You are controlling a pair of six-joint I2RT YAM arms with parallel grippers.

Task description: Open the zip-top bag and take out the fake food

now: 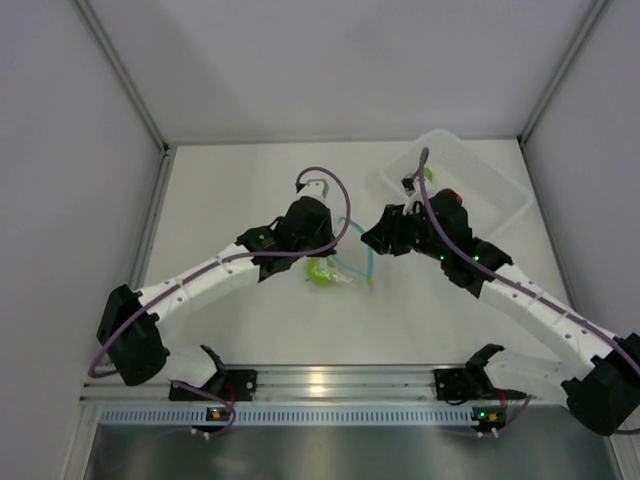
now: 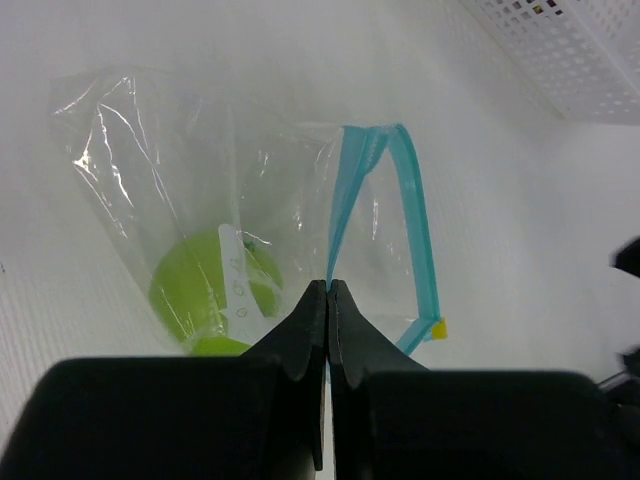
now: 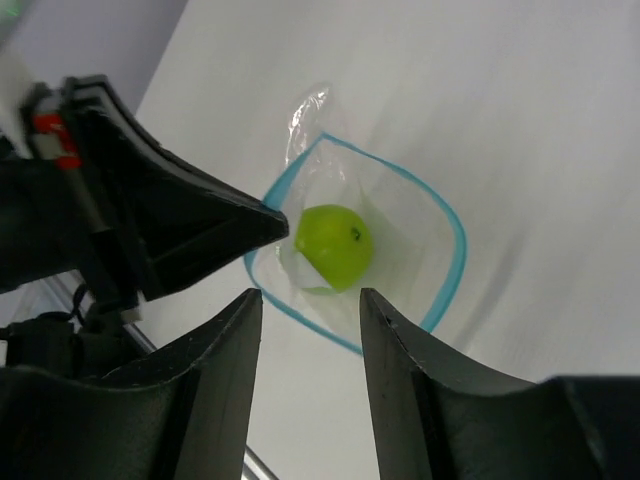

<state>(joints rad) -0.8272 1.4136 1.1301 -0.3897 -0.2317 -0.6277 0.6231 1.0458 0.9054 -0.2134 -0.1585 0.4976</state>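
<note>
The zip-top bag (image 1: 345,265) lies at mid-table, its teal zipper rim (image 3: 445,275) pulled into an open loop. Inside it rests a yellow-green apple (image 3: 335,245) of the fake food, which also shows through the clear plastic in the left wrist view (image 2: 212,290). My left gripper (image 2: 328,285) is shut on the near zipper strip (image 2: 345,195) and holds that edge up. My right gripper (image 3: 310,295) hovers just in front of the bag's mouth, open, with nothing between its fingers. In the top view the left gripper (image 1: 320,255) and right gripper (image 1: 368,242) flank the bag.
A white translucent tray (image 1: 500,185) stands at the back right. In it are a small green piece (image 1: 428,172) and a dark red one (image 1: 455,197), partly behind my right arm. Enclosure walls border the table on three sides.
</note>
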